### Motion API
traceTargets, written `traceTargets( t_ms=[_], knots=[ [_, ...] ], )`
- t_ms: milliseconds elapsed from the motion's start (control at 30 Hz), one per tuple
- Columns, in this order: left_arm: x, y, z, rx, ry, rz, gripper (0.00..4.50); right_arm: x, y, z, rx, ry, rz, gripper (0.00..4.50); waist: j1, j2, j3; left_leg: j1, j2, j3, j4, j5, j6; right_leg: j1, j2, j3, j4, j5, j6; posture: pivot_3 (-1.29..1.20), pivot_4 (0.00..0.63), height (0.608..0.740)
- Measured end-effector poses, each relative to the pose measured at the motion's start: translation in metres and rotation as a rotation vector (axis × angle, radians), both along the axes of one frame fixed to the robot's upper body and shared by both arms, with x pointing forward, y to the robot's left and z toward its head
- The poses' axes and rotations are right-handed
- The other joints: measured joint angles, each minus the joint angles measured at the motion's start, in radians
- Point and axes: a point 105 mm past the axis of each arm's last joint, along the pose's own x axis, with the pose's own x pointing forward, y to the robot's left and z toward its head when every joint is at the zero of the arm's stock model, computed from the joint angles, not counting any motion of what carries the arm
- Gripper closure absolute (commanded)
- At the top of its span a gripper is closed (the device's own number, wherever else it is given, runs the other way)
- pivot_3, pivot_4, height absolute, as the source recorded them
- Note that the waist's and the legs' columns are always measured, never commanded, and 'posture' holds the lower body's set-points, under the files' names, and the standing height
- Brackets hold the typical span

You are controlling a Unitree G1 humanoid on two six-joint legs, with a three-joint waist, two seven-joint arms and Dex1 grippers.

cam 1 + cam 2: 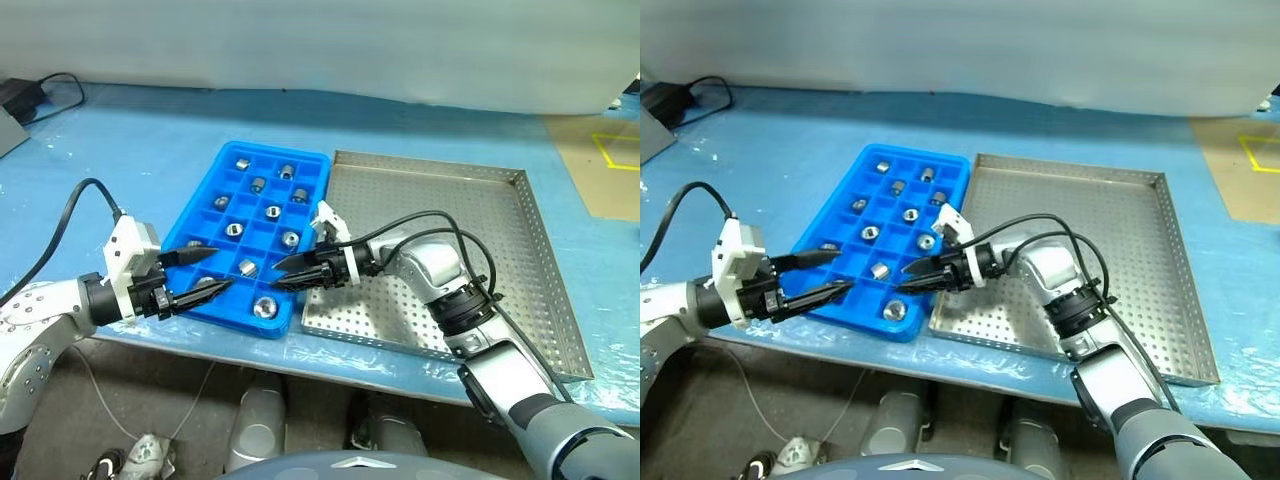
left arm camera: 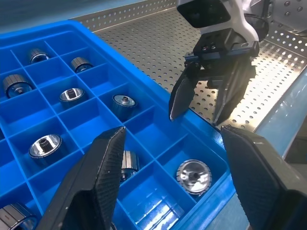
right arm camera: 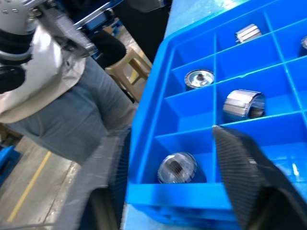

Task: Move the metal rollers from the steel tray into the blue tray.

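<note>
Nearly all metal rollers (image 1: 265, 307) sit in the blue tray (image 1: 308, 165); steel tray (image 1: 520, 250) looks bare, I think. Right gripper (image 1: 283, 274) released over the near corner, left gripper (image 1: 207, 270) spread, holding nothing. Lift straight off the rim.

Tabletop, blue covering, two trays side by side.
Tabletop (image 1: 150, 150) carries the blue tray (image 1: 205, 190) and the steel tray (image 1: 535, 250), long edges touching, blue one to the left, both near the front edge. A black cable (image 1: 55, 90) lies at the far left corner; yellow tape mark (image 1: 615, 150) at far right.
</note>
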Motion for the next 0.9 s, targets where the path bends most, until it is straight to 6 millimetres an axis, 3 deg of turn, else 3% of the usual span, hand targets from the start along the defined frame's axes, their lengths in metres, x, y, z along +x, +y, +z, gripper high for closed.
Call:
traceTargets(
  t_ms=[200,300,400,533,700,900],
  knots=[
    [0.006,-0.002,-0.001,-0.003,0.003,-0.013,1.16,0.003,-0.007,0.007,0.002,-0.019,-0.029,0.81,0.000,0.000,0.000,0.000,0.000,0.000,0.000,0.001,-0.002,-0.001,0.000,0.000,0.001,0.000,0.000,0.32,0.150,0.740],
    [0.012,-0.004,0.005,-0.013,-0.024,-0.015,1.16,0.015,-0.014,0.024,0.030,-0.081,-0.081,0.81,-0.001,0.000,0.000,0.000,0.000,0.000,0.000,0.002,-0.003,-0.001,0.000,0.001,0.002,0.000,0.000,0.30,0.150,0.740],
    [0.021,-0.012,0.002,-0.043,-0.037,-0.006,1.16,0.032,-0.035,0.037,0.027,-0.209,-0.179,0.81,0.002,-0.001,-0.001,0.000,0.000,0.001,0.000,0.002,-0.003,0.000,0.000,0.001,0.002,0.000,0.000,0.28,0.150,0.740],
    [0.040,-0.023,-0.007,-0.070,-0.048,0.028,1.16,0.053,-0.060,0.027,-0.013,-0.329,-0.366,0.81,-0.003,-0.001,-0.001,0.000,0.000,0.001,0.000,0.002,-0.003,-0.001,0.000,0.001,0.003,0.000,0.000,0.26,0.150,0.740],
    [0.084,-0.031,-0.019,-0.125,-0.065,0.151,1.16,0.086,-0.090,0.015,-0.012,-0.366,-0.701,0.81,-0.023,-0.001,-0.001,-0.001,0.000,0.001,0.002,0.003,-0.004,-0.003,0.000,0.002,0.007,0.000,0.000,0.20,0.150,0.740],
    [0.101,-0.039,-0.020,-0.150,-0.070,0.128,1.16,0.090,-0.099,0.005,-0.011,-0.356,-0.829,0.81,-0.055,-0.001,-0.001,-0.002,0.000,0.002,0.002,0.003,-0.003,-0.005,0.000,0.001,0.006,0.000,0.000,0.15,0.150,0.740]
  ],
)
